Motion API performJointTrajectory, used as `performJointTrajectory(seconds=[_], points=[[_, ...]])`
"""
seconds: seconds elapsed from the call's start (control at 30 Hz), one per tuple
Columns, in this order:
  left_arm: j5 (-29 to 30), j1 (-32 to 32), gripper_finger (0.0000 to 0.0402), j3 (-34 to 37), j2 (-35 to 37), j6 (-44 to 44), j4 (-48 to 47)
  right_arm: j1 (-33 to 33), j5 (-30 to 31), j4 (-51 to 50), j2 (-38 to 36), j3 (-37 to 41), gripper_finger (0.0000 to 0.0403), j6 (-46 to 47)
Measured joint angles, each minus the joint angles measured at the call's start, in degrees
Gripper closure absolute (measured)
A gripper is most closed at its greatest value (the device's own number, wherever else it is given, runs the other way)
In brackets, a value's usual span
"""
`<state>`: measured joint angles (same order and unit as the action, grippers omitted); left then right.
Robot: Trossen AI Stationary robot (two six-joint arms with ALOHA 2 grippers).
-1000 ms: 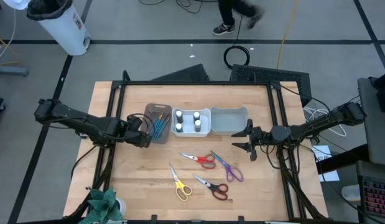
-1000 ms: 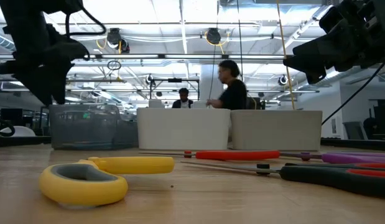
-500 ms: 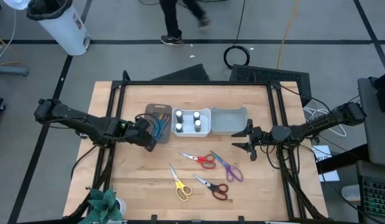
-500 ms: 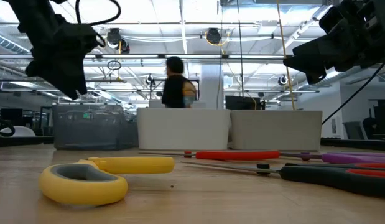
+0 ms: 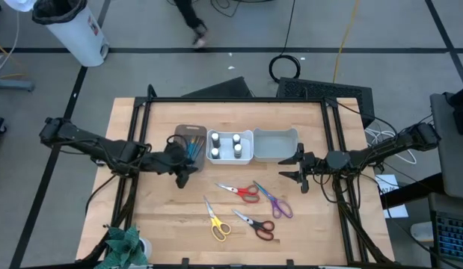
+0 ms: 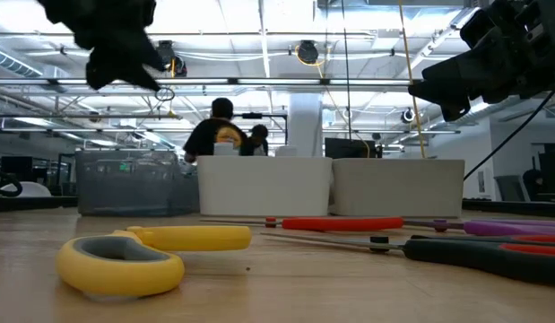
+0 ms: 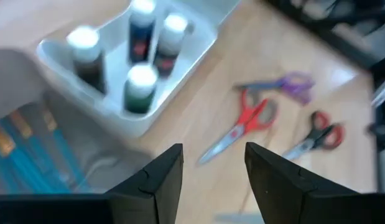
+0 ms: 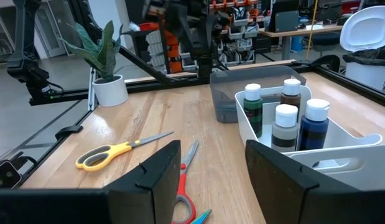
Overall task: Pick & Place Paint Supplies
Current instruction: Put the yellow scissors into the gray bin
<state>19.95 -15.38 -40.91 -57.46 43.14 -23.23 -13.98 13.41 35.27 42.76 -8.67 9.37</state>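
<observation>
My left gripper hangs open and empty above the table, just near of the dark bin that holds teal brushes. In its wrist view, nothing is between the fingers of my left gripper. Several white-capped bottles stand in the white bin. Red scissors, purple scissors, yellow scissors and black-and-red scissors lie flat on the wood. My right gripper waits open and empty near the grey bin, pointing level toward the table's left.
The three bins stand in a row across the table's middle. A black frame edges the table. A potted plant stands at the near left corner. People show in the room behind. Bare wood lies at the near right.
My left gripper has risen and drifted toward the near edge and the table's right, away from the brush bin. It has tipped up from pointing steeply down to a slant and has rolled. Its fingers stay open. A person has walked across behind the table.
</observation>
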Motion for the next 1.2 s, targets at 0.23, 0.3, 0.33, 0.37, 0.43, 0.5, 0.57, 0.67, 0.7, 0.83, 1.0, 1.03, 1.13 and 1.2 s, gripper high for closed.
performJointTrajectory(seconds=[0.23, 0.3, 0.33, 0.37, 0.43, 0.5, 0.57, 0.67, 0.7, 0.83, 1.0, 1.03, 1.13, 1.2], points=[[-12.82, -1.65, 0.022, 0.02, -8.41, -9.99, 22.65, 0.0, 0.0, 0.02, 0.0, 0.0, 0.0232, 0.0], [-18.56, -3.06, 0.022, 0.02, -11.87, -14.38, 30.99, 0.01, 0.0, 0.02, 0.0, 0.0, 0.0232, 0.01], [-21.07, -4.07, 0.022, 0.02, -13.91, -17.52, 34.89, 0.01, 0.01, 0.01, 0.0, 0.0, 0.0232, 0.0], [-23.27, -5.21, 0.022, 0.02, -15.74, -21.7, 37.84, 0.0, 0.01, 0.01, 0.0, 0.0, 0.0232, 0.02], [-25.32, -7.91, 0.022, 0.01, -19.27, -32.0, 41.59, 0.0, 0.01, 0.02, 0.0, 0.0, 0.0232, 0.01], [-24.69, -10.54, 0.022, -0.79, -22.87, -40.09, 42.23, 0.0, 0.0, 0.02, 0.0, 0.0, 0.0232, 0.02], [-23.66, -12.39, 0.022, -2.08, -26.72, -43.31, 42.24, 0.0, 0.0, 0.01, 0.0, 0.0, 0.0232, 0.0], [-23.35, -14.21, 0.022, -4.07, -32.26, -45.56, 42.5, 0.01, 0.0, 0.02, 0.0, 0.0, 0.0232, 0.0], [-23.35, -14.61, 0.022, -4.63, -34.09, -46.02, 42.5, 0.0, 0.0, 0.01, 0.0, 0.0, 0.0232, 0.01], [-23.38, -15.16, 0.022, -6.39, -40.42, -49.2, 42.22, 0.0, 0.0, -0.02, 0.0, 0.0, 0.0232, 0.0], [-23.35, -13.66, 0.022, -7.91, -46.27, -51.41, 43.46, 0.0, 0.0, 0.0, 0.0, 0.0, 0.0232, 0.0], [-23.35, -13.31, 0.022, -8.12, -47.15, -51.63, 43.5, 0.02, 0.0, 0.0, 0.0, 0.0, 0.0232, 0.0], [-23.28, -11.87, 0.022, -8.2, -48.96, -50.81, 43.51, 0.0, 0.0, -0.01, 0.0, 0.0, 0.0232, 0.01], [-22.77, -10.84, 0.022, -8.26, -50.05, -49.55, 43.1, 0.0, 0.0, -0.02, 0.0, 0.0, 0.0232, 0.0]])
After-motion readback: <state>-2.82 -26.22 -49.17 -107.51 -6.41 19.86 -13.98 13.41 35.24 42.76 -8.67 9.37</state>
